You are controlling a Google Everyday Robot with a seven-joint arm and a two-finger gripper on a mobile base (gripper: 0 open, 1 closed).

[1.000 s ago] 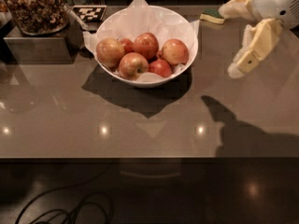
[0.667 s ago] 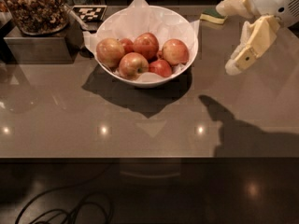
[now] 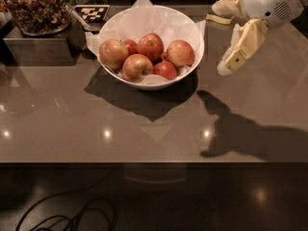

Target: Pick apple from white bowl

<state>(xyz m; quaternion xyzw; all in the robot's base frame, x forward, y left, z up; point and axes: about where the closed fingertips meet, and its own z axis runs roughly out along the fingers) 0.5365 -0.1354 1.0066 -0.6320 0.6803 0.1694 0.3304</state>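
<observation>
The grey counter [image 3: 144,124] fills the middle of the frame. The white bowl [image 3: 144,83] sits on it at upper centre, lined with crinkled paper and holding several apples. At the upper right, well apart from the bowl's rim, the gripper [image 3: 219,40] hangs above the counter with its two pale fingers spread wide and nothing between them. Your target, the apple [image 3: 180,53], rests at the right side of the bowl, touching a smaller dark red apple in front of it and another on its left.

Expect it to be firm and fairly heavy for its size, with smooth, waxy skin that could slip. Close on its widest part, across the middle, coming from above. Squeeze gently, since hard pressure would likely bruise it, and watch that the neighbours and loose paper do not catch a finger.
</observation>
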